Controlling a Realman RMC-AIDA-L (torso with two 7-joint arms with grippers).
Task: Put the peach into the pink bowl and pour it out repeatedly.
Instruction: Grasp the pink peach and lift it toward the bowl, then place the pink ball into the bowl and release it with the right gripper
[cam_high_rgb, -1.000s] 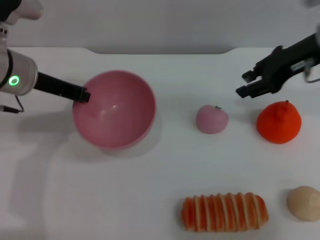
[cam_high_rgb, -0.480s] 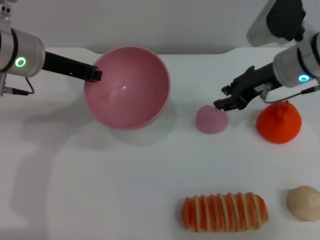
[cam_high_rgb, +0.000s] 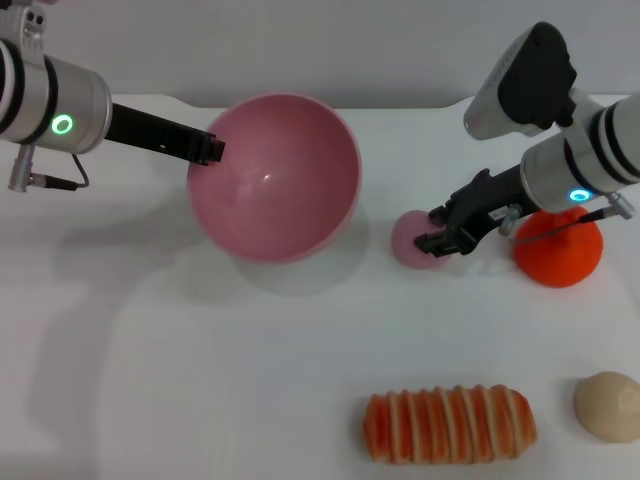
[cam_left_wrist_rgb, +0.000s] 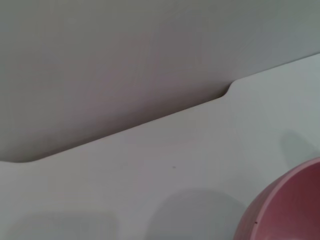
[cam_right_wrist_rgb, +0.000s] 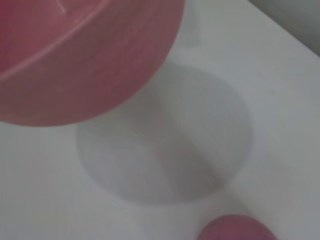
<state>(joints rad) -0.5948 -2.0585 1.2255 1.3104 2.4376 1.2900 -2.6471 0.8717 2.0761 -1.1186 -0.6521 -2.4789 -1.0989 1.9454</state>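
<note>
The pink bowl (cam_high_rgb: 275, 175) is held above the table at the back left, tilted with its opening toward me. My left gripper (cam_high_rgb: 208, 150) is shut on its left rim. The bowl is empty inside. Its edge shows in the left wrist view (cam_left_wrist_rgb: 292, 210) and its outside in the right wrist view (cam_right_wrist_rgb: 75, 55). The peach (cam_high_rgb: 408, 240) lies on the table right of the bowl, also in the right wrist view (cam_right_wrist_rgb: 235, 230). My right gripper (cam_high_rgb: 432, 229) is down at the peach's right side, fingers apart around it and covering part of it.
A bright orange fruit (cam_high_rgb: 558, 250) sits just right of the right gripper, under the arm. A striped bread roll (cam_high_rgb: 450, 425) lies at the front centre-right. A beige round lump (cam_high_rgb: 607, 405) sits at the front right. The table's back edge (cam_high_rgb: 400, 103) runs behind the bowl.
The left gripper lifted the bowl off the table and carried it right. The right gripper came down and left from the back right to the peach.
</note>
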